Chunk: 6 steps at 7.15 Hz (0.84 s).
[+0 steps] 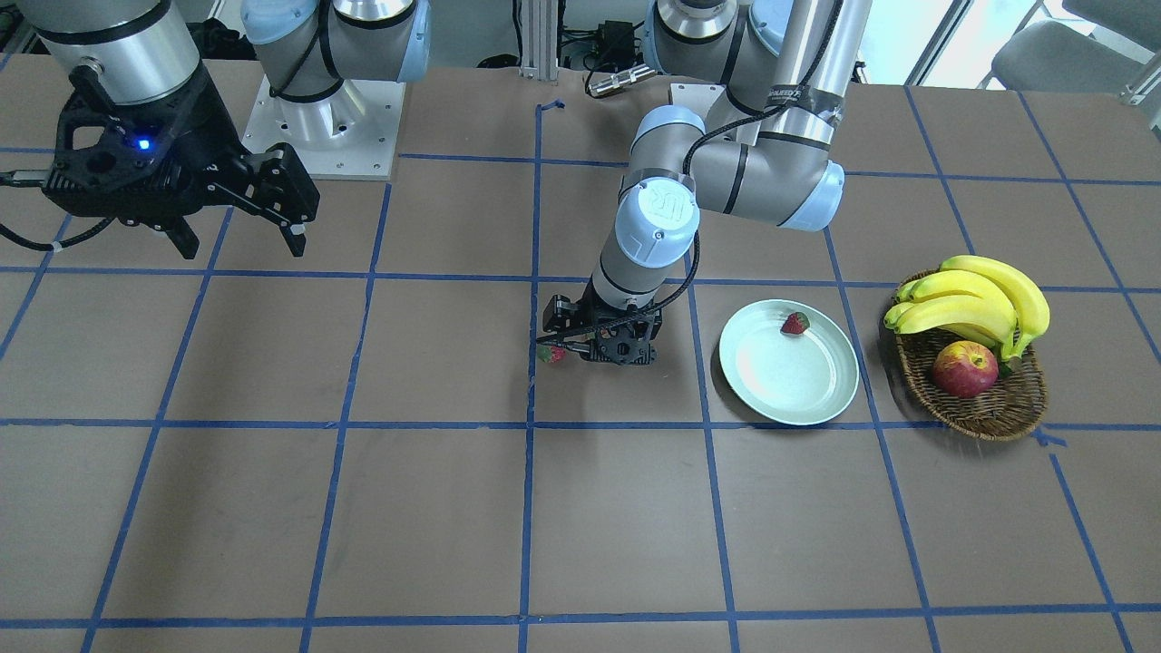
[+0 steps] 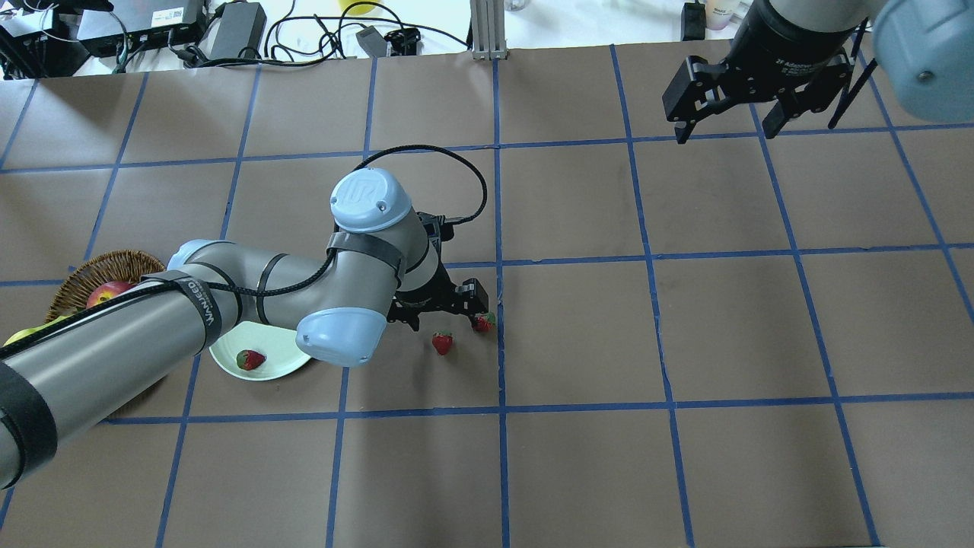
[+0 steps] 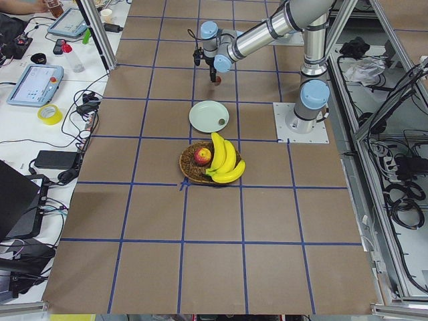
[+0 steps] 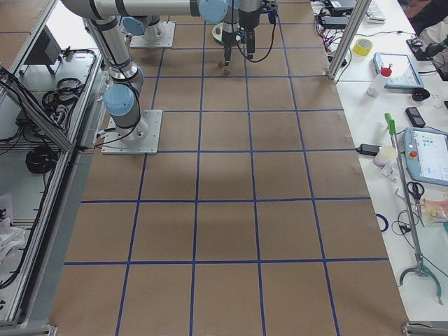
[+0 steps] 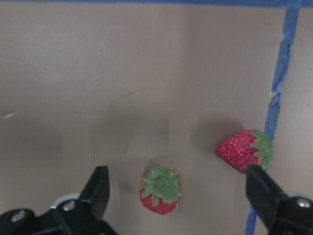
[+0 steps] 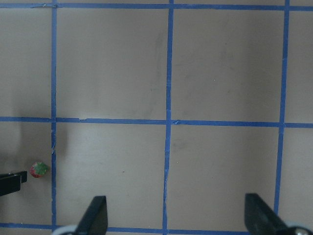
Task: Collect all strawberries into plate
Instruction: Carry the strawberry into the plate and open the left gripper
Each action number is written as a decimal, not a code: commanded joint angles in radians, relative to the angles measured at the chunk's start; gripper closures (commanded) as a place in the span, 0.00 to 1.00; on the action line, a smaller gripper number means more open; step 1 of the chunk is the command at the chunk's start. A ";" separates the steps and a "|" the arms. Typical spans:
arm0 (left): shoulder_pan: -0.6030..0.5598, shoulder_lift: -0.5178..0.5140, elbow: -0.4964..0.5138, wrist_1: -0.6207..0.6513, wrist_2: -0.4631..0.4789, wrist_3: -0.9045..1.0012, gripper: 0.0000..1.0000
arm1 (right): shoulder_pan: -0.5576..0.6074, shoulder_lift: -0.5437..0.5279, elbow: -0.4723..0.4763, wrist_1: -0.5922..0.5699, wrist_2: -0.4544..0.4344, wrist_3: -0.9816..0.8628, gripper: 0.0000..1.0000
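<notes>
**Front-facing view.** We log the plate [image 1: 771,390] holding one plated strawberry [image 1: 795,324] near its rim. Beside it is the basket [image 1: 993,415] with bananas [image 1: 975,299] and an apple [image 1: 964,369]. The left gripper [image 1: 594,349] sits low over the table [image 1: 363,508]. We cannot tell its spread here. The tape strawberry [image 1: 551,354] lies just beside it. The right gripper [image 1: 243,238] hangs high, fingers wide apart and empty.

**Overhead view.** We count two berries on the table, apart from the plate: the middle strawberry [image 2: 442,342] and the tape strawberry, next to the blue tape [image 2: 498,213]. The left arm [image 2: 228,297] reaches across above the plate and covers part of it, wrist turned down.

**Left wrist view.** The fingers [image 5: 97,188] are spread and grip nothing. The middle strawberry stands cap up between them, touching neither. The tape strawberry lies on its side just beside the other finger.

**Right wrist view.** The fingers [image 6: 98,213] are spread over bare table. The tape strawberry is small at the left edge.

**Left side view.** The plate lies between the basket and the left gripper.
</notes>
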 commanded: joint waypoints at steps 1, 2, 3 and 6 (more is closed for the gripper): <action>-0.002 0.001 -0.031 0.001 0.013 0.042 0.00 | 0.000 0.000 0.000 0.000 0.000 0.001 0.00; -0.002 0.002 -0.040 0.001 0.020 0.048 0.27 | 0.000 0.000 0.000 0.000 0.000 0.001 0.00; -0.002 0.001 -0.038 0.001 0.017 0.041 0.79 | 0.000 0.000 0.000 0.000 0.000 0.001 0.00; 0.010 0.031 -0.006 -0.002 0.027 0.030 1.00 | 0.000 0.000 0.000 0.000 0.000 0.002 0.00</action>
